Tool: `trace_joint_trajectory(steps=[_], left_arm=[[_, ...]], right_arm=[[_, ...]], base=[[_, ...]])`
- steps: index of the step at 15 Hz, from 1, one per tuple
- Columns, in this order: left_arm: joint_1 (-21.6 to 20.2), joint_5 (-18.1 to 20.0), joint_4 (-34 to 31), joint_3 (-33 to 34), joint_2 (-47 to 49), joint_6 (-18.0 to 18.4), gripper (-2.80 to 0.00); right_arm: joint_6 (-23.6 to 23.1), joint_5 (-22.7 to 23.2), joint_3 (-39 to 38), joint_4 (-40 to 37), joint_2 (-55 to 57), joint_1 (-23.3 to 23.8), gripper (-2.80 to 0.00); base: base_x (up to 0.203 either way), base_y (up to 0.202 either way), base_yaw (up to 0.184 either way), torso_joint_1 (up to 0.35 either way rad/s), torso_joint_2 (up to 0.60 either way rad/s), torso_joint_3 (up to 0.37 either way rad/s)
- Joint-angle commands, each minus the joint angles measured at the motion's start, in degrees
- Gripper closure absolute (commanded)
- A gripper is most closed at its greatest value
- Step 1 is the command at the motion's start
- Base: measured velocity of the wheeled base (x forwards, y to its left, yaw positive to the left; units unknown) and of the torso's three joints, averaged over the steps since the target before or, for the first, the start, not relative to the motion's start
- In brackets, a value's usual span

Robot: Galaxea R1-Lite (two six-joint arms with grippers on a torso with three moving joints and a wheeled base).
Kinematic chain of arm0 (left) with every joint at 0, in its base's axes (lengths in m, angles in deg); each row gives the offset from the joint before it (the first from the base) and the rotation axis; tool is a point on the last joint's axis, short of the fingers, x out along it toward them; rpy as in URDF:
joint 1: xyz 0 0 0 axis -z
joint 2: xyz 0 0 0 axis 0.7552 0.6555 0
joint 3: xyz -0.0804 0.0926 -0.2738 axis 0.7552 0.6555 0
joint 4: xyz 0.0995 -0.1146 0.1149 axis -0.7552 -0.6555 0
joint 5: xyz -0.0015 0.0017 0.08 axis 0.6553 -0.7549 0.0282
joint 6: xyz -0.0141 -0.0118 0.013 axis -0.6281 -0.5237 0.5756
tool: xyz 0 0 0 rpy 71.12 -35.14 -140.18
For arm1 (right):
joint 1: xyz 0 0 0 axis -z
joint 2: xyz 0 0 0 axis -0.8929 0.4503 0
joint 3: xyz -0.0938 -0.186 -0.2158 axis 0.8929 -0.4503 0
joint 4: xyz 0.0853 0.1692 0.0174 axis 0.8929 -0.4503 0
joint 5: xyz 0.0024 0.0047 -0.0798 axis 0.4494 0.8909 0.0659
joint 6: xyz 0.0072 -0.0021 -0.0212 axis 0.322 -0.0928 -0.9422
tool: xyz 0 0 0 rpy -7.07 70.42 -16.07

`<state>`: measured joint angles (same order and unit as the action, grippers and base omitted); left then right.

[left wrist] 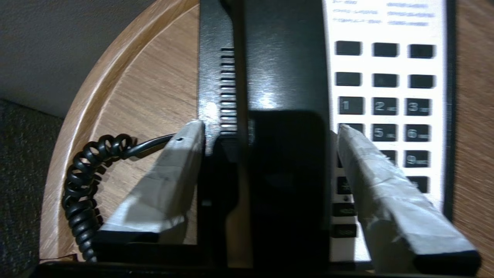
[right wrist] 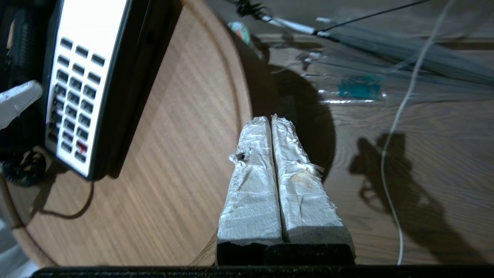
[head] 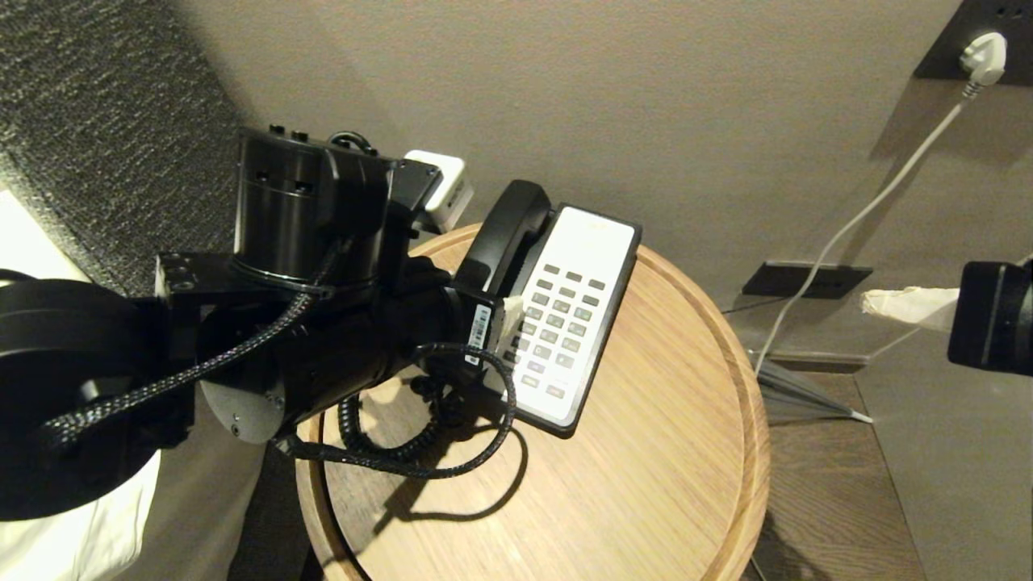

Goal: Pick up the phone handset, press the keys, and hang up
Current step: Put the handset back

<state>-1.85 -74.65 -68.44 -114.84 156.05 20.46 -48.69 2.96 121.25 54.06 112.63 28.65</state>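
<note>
I see a round counter (head: 662, 452) of pale wood grain with a raised lip around its edge. On it sits the phone base (head: 575, 311), a flat white rectangle with a black frame and rows of small dark keys (left wrist: 386, 106). The phone handset (head: 507, 238), long smooth black plastic with bulging ends, lies in the cradle along the base's left side. Its black coiled cord (head: 379, 440) loops over the wood near the counter's left edge.

My left gripper (left wrist: 266, 131) straddles the handset's lower end, its tape-wrapped fingers (left wrist: 173, 170) spread apart on either side; I cannot tell whether they touch it. My right gripper (right wrist: 271, 123) hovers past the counter's right rim over the wooden floor, its wrapped fingers pressed together and empty. The counter's right half lies bare wood.
</note>
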Motion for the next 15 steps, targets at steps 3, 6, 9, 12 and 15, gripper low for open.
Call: trace_joint_trajectory(steps=[3, 6, 9, 12, 15], left_arm=[[0.1, -0.1, 0.32, -0.28, -0.68, -0.05, -2.8], [0.1, -0.05, 1.38, -0.37, -1.24, -0.05, -2.8], [0.71, 0.12, 1.61, -0.97, -1.59, -0.14, -2.8], [1.06, 0.12, 1.83, -0.7, -1.78, -0.14, -2.8], [1.24, 0.21, 1.74, -0.55, -1.79, -0.14, -2.8]], right_arm=[[0.12, -0.09, -0.52, -0.11, -0.35, -0.04, 0.0], [0.12, -0.09, -0.6, -0.11, -0.27, -0.04, 0.0], [0.12, 0.0, -1.14, 0.06, -0.35, -0.04, 0.0], [0.21, 0.0, -2.27, 0.5, -0.61, -0.04, 0.0], [0.13, 0.0, -4.36, 0.65, -1.22, -0.04, 0.0]], base=[[0.0, 0.0, 0.0, 0.0, 0.0, 0.0], [0.0, 0.0, 0.0, 0.0, 0.0, 0.0], [0.0, 0.0, 0.0, 0.0, 0.0, 0.0], [0.0, 0.0, 0.0, 0.0, 0.0, 0.0], [0.0, 0.0, 0.0, 0.0, 0.0, 0.0]])
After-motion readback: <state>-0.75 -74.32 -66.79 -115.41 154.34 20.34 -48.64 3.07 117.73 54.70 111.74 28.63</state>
